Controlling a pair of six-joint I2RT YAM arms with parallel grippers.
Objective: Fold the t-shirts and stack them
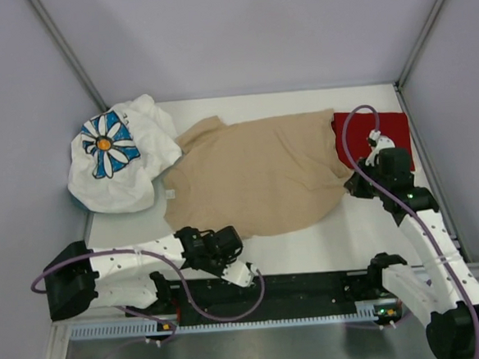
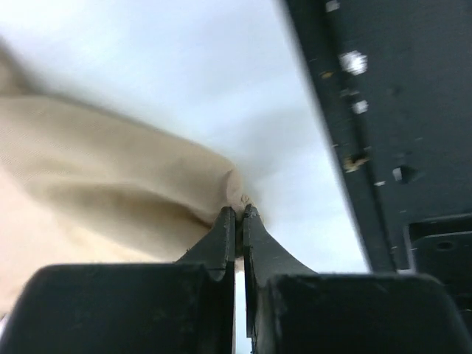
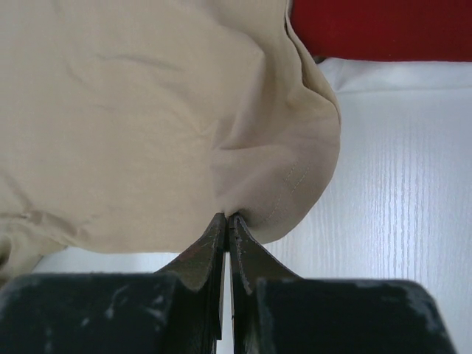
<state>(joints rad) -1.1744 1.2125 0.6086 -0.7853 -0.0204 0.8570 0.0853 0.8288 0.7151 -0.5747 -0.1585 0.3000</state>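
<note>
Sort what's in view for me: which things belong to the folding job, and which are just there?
Job: tan t-shirt, pinched by left gripper and right gripper; dark red t-shirt; white daisy t-shirt.
Just there: black base rail; purple cables; table.

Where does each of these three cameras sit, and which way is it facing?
Top external: above and behind, facing down at table, tan shirt, daisy shirt, red shirt; both arms show.
Left wrist: on that wrist, facing along the left gripper, pinching the tan shirt.
Right wrist: same along the right gripper; red shirt beyond.
All share the tan shirt.
</note>
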